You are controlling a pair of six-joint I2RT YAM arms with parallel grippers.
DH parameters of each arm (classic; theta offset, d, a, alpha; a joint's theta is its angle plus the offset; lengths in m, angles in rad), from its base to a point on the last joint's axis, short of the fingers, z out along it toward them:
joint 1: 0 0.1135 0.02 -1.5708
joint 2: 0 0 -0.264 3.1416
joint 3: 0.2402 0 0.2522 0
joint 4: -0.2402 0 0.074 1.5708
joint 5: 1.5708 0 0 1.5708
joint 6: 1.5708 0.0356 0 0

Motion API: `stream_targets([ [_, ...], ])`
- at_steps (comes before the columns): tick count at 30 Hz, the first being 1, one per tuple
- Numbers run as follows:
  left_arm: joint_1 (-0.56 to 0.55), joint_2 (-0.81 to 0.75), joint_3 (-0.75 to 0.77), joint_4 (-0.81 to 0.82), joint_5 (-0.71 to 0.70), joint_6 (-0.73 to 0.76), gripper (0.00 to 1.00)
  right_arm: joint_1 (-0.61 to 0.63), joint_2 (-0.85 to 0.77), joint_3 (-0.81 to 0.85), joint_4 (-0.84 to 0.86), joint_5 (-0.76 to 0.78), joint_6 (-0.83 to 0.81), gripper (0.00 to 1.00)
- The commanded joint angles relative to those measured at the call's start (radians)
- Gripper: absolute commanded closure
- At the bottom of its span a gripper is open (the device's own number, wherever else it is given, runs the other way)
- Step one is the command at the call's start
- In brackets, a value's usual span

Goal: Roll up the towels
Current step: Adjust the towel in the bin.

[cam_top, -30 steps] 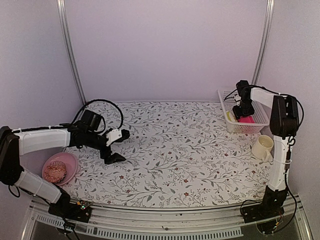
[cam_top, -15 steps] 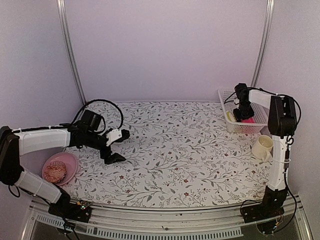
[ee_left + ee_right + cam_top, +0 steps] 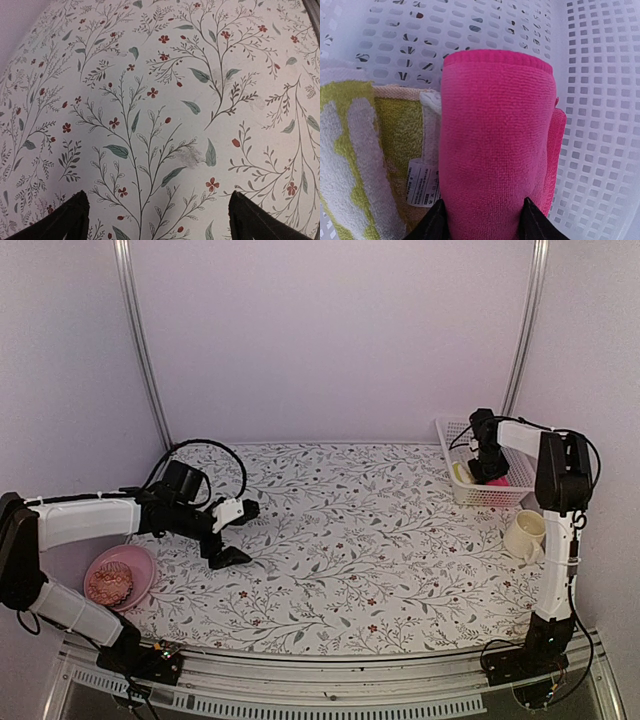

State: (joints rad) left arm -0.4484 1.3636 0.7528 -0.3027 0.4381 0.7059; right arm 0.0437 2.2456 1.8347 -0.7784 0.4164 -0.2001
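The pink towel lies folded in the white basket, beside the yellow-green towel with its white label. My right gripper reaches down into the basket, one black finger pressed on each side of the pink towel. In the top view the right gripper covers most of the pink towel, and the yellow-green towel shows at the basket's left end. My left gripper hovers open over the floral tablecloth on the left, with nothing between its fingers.
The basket stands at the back right of the table. A cream cup stands in front of it near the right arm. A pink bowl holding something pinkish sits at the near left, below the left arm.
My right gripper has shifted slightly left and lower into the basket, and its jaws have narrowed onto the pink towel. The left arm has not moved.
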Motion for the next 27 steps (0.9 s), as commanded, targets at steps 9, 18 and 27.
stream_targets([
  [9,0.013,0.005,-0.010,0.012,0.019,0.000,0.03,-0.065,-0.029,-0.021,-0.021,-0.231,0.013,0.66],
  [18,0.014,0.000,-0.011,0.010,0.022,0.000,0.03,-0.172,-0.107,-0.064,0.005,-0.501,0.040,0.73],
  [27,0.014,0.000,-0.011,0.009,0.022,0.000,0.03,-0.198,-0.124,-0.068,0.015,-0.705,0.051,0.76],
])
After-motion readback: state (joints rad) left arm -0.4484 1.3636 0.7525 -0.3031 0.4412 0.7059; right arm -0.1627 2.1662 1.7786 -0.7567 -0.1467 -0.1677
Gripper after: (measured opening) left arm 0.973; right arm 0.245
